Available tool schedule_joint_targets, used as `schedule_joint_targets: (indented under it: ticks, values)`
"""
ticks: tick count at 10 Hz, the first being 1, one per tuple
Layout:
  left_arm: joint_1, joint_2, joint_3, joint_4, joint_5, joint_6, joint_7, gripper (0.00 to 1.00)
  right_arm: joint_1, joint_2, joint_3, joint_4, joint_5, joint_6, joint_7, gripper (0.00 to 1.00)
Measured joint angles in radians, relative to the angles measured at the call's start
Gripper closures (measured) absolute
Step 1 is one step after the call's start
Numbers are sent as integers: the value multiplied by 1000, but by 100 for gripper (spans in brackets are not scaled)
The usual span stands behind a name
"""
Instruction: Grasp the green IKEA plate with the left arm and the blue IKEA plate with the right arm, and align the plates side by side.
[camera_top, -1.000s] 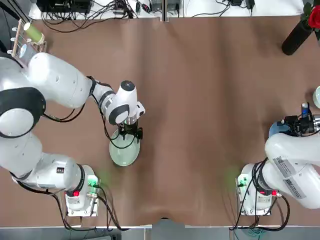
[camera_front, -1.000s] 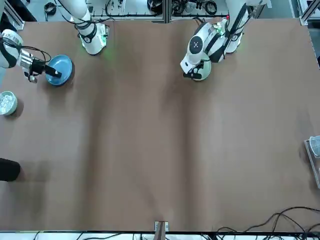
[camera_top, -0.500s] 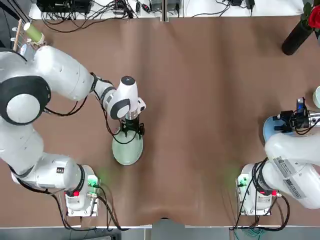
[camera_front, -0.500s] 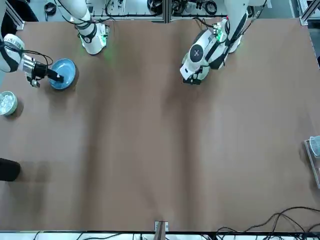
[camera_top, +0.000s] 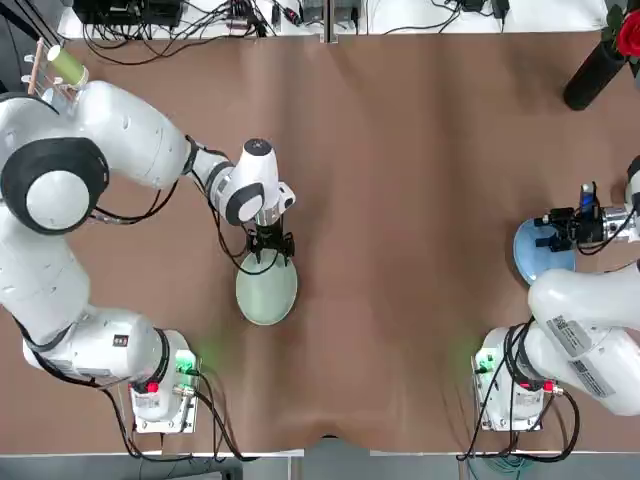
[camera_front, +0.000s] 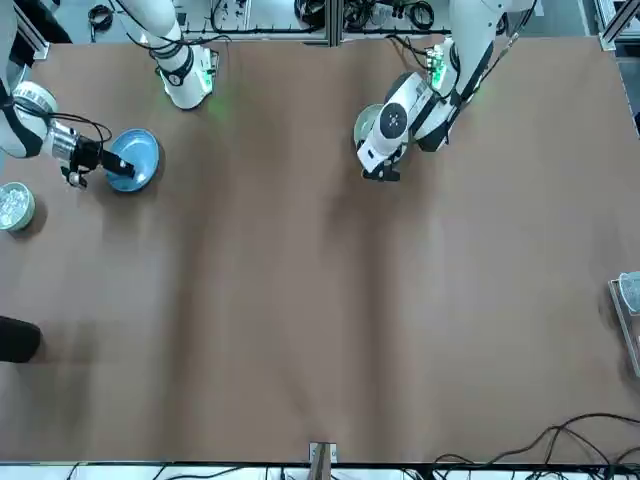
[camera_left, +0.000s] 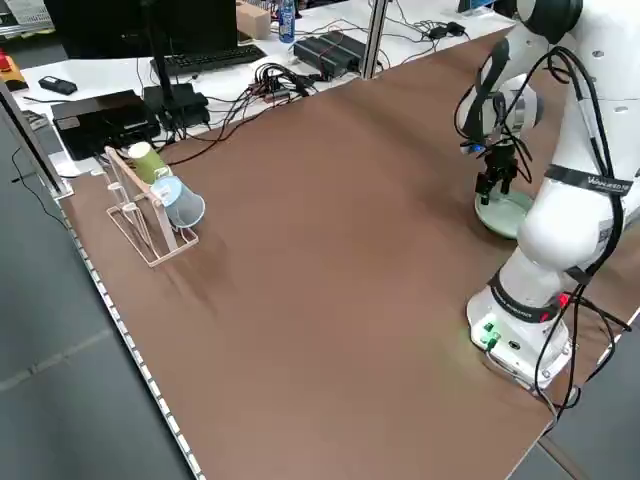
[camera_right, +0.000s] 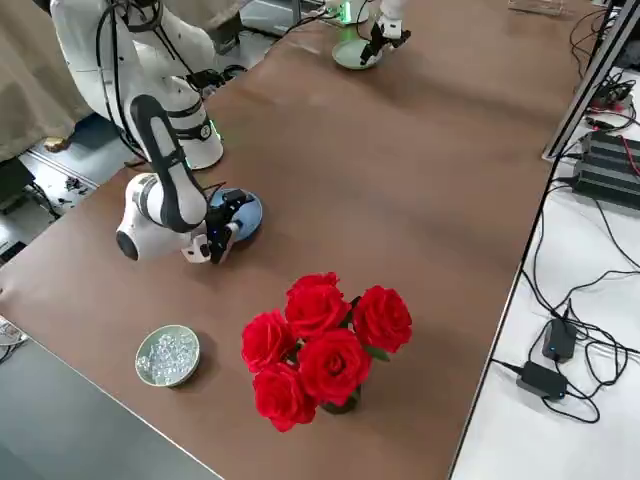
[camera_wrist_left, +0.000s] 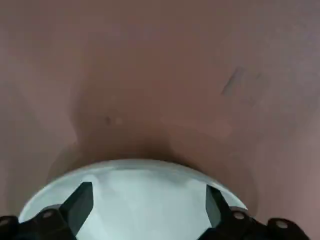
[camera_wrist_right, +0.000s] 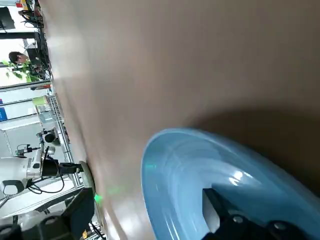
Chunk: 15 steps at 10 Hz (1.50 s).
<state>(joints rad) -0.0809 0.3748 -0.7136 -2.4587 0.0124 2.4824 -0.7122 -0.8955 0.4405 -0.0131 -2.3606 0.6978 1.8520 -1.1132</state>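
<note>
One spread left pincer (camera_top: 270, 254) at round pale-green plate (camera_top: 266, 296); spread right pincer (camera_top: 545, 232), glossy blue plate (camera_top: 540, 262).

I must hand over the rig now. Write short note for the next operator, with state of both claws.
Left claw: at the pale mint-green round plastic plate, fingers apart.
Right claw: at the rim of the sky-blue round plastic plate, fingers apart.
Done: each claw is at its plate; no firm grip visible.
Left: secure both plates, align them side by side; a wide gap separates them.
</note>
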Motion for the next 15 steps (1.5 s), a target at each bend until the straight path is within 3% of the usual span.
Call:
schedule_joint_targets:
  ticks: [6,15]
  values:
    - [-2,52,33,82,18,1,0,0,184,14,7,1,129,3,-6,4]
    - [-2,127,88,201,64,0,0,0,379,26,9,1,313,20,-13,4]
